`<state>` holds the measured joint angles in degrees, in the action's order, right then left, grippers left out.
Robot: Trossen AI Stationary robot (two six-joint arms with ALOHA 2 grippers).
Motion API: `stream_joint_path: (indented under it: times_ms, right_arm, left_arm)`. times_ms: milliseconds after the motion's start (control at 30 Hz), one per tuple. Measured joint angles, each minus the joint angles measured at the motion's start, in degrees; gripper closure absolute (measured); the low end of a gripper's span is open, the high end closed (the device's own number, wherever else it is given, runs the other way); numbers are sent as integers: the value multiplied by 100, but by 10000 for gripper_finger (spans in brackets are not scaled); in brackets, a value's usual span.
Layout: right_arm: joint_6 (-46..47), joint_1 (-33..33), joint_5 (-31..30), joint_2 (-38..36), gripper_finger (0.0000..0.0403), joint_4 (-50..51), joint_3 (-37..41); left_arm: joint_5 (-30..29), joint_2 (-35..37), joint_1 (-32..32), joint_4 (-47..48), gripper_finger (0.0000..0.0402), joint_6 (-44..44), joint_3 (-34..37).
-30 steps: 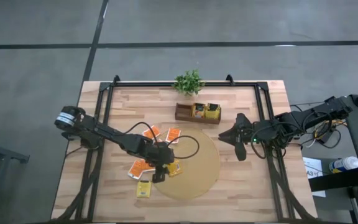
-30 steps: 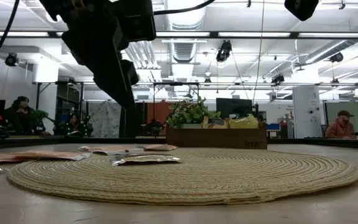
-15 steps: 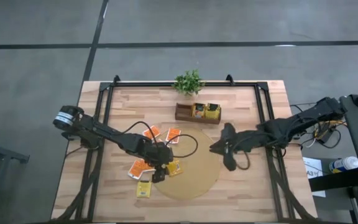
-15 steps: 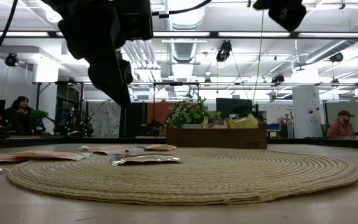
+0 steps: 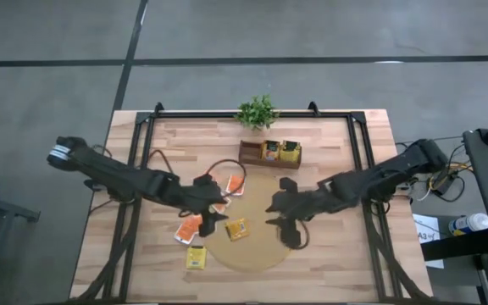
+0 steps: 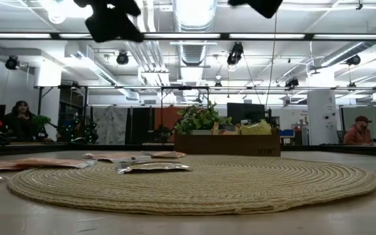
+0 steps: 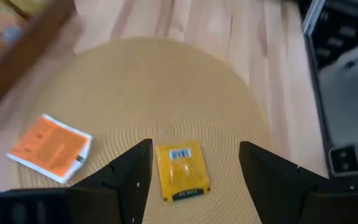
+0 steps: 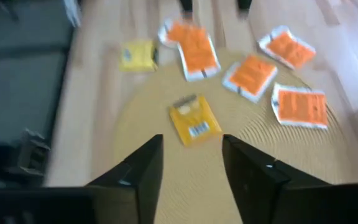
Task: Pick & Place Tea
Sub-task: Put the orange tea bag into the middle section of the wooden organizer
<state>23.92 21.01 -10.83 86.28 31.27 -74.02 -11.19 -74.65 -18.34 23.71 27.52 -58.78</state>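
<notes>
In the low view both arms are cut off at the top. A yellow tea packet (image 5: pixel 237 228) with a barcode lies flat on the round mat (image 5: pixel 261 254); orange packets (image 8: pixel 252 74) lie around. The left tool (image 5: pixel 212 222) gapes wide and empty; the right tool (image 5: pixel 288 237) is parted, empty, above the mat.

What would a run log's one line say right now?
left gripper: open, above yellow packet on mat | right gripper: open, empty, approaching

No readable text; packet barcode illegible.
</notes>
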Motion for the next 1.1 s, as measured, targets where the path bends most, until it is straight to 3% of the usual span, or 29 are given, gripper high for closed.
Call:
stream_joint_path:
  times_ms: [233, 500, 1100]
  right_arm:
    - [-360, -67, 171, 1186, 191, 1291, -1228]
    - [-799, -141, 581, 2172, 162, 1643, -2218]
    - [-1956, -551, 1262, 3771, 154, 1694, -3190]
  left_arm:
    - [-290, 486, -83, 276, 168, -10, 10]
    - [-441, 776, -311, 522, 168, 239, 474]
    - [-1086, 1881, -555, 615, 168, 427, 949]
